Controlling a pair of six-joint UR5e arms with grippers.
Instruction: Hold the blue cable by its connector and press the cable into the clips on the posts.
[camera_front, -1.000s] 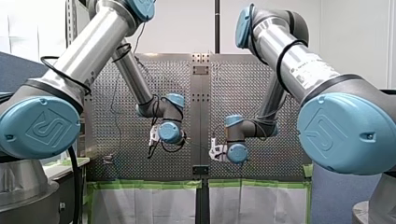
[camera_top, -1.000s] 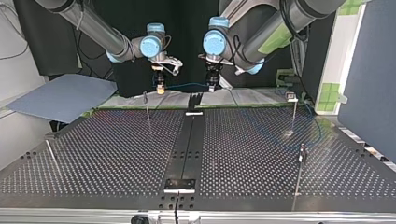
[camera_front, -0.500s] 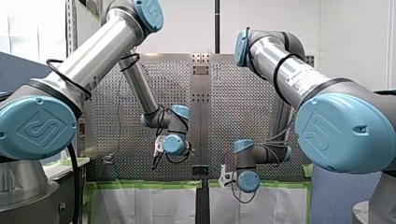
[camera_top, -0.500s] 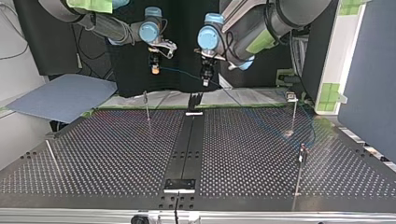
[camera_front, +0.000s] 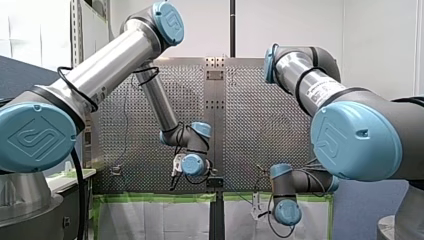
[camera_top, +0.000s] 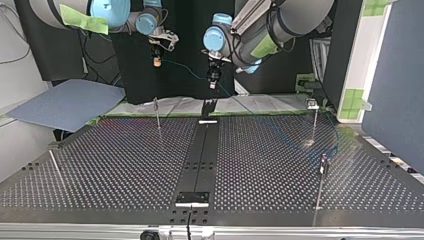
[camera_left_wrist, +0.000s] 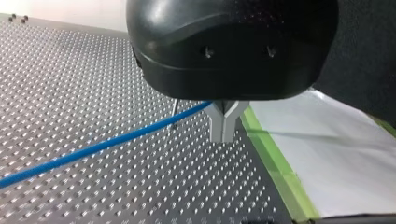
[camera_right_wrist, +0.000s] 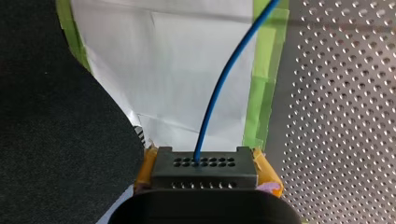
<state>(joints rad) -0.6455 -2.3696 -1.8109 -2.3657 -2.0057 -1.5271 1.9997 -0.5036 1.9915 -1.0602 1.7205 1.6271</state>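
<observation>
The blue cable (camera_top: 182, 70) hangs taut in the air between my two grippers, beyond the table's far edge in the top view. My right gripper (camera_right_wrist: 204, 163) is shut on the cable's black connector (camera_right_wrist: 204, 175), with yellow pads on both sides, and the cable (camera_right_wrist: 224, 84) leads away from it. My left gripper (camera_left_wrist: 223, 135) has its metal fingers shut on the cable (camera_left_wrist: 93, 149) further along. In the top view my right gripper (camera_top: 157, 60) is at the left and my left gripper (camera_top: 212, 80) at the middle. Thin posts (camera_top: 157, 112) (camera_top: 315, 117) (camera_top: 321, 185) with clips stand on the table.
The perforated table (camera_top: 125, 170) has a black centre strip (camera_top: 200, 150). White paper edged with green tape (camera_left_wrist: 336, 163) lies along the table's edge under the grippers. A blue-grey sheet (camera_top: 65, 102) lies at the top view's left. Another slanted rod (camera_top: 55, 167) stands near the left edge.
Both arms have pulled back from the table and come down, carrying the cable up and to the left in the top view. In the front view both grippers have moved down and right.
</observation>
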